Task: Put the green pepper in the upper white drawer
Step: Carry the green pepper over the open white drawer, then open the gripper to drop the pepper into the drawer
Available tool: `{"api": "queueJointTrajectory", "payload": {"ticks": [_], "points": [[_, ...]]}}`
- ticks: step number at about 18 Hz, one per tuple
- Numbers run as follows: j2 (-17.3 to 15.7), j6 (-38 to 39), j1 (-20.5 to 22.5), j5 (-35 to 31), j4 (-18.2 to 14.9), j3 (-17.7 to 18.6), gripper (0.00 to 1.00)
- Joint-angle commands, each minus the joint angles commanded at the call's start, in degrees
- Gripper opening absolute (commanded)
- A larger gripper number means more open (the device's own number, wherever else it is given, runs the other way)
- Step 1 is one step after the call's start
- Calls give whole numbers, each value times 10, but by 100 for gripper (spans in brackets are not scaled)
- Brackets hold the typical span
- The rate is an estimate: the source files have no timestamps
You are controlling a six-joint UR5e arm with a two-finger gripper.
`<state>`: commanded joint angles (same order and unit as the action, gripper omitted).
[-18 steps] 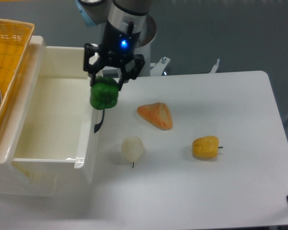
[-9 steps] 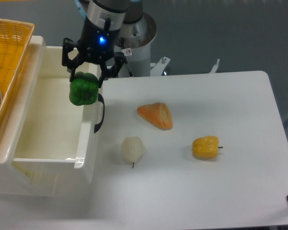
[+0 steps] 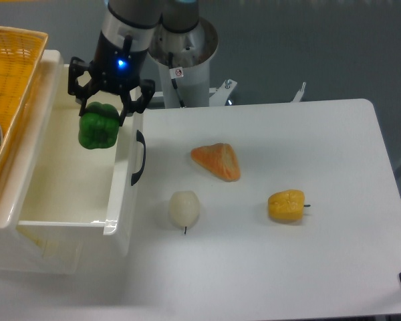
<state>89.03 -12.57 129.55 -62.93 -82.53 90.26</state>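
The green pepper (image 3: 97,128) hangs in the air over the open upper white drawer (image 3: 67,227), just inside its right wall. My gripper (image 3: 101,111) is shut on the pepper's top, its black fingers (image 3: 81,103) on either side. The drawer is pulled out, its cream-white interior is bare, and its black curved handle (image 3: 139,158) faces the table.
A yellow wicker basket (image 3: 7,87) sits on top of the drawer unit at the far left. On the white table lie an orange wedge-shaped food item (image 3: 218,161), a whitish bulb (image 3: 184,208) and a yellow pepper (image 3: 286,205). The arm's base (image 3: 184,47) stands behind.
My gripper has carried the green pepper leftward, from above the drawer's right wall and handle to over the drawer's interior. Everything on the table stayed put.
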Motion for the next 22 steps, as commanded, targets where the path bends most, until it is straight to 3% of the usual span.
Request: {"api": "queueJointTrajectory", "payload": {"ticks": [8,22], "points": [[4,-1,-10,-1,2,-1,54],[4,-7,-4,-3,3,-1,75]]}}
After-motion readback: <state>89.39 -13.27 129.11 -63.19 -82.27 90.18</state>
